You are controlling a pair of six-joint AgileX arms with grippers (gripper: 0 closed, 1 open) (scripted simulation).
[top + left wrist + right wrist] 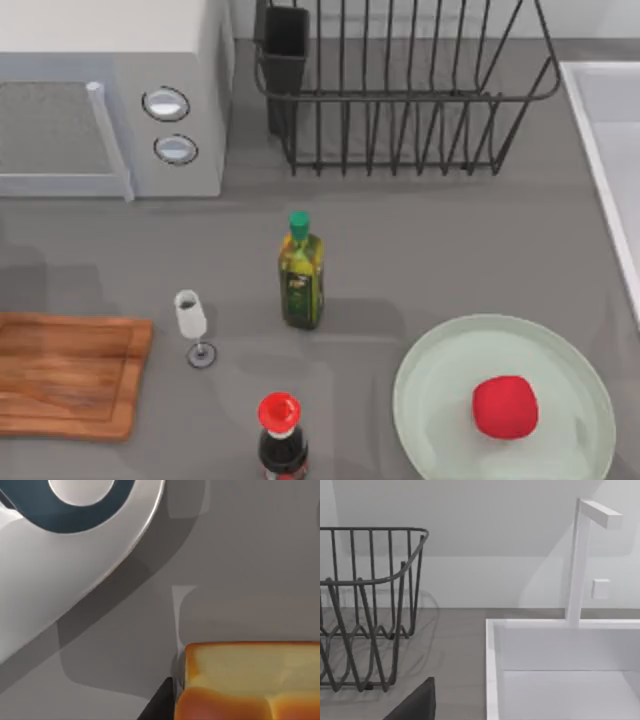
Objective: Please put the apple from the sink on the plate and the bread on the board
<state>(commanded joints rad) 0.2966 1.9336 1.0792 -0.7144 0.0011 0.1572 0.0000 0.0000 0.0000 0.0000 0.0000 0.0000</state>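
The red apple (505, 406) lies on the mint-green plate (440, 370) at the front right of the table. At the front left is the wooden board (60, 372), with nothing on it. In the left wrist view the golden bread (250, 680) is very close, and my left gripper (167, 700) is shut on it with a dark finger (159, 704) against its side, above the grey counter. A dark part of my right gripper (415, 702) hangs near the white sink (492, 670), whose rim (600, 130) runs along the table's right side.
A microwave (110, 110) stands at the back left and a wire dish rack (400, 90) at the back middle. Mid-table are an oil bottle (300, 275), a small wine glass (192, 325) and a red-capped dark bottle (282, 435). A white faucet (580, 555) rises behind the sink.
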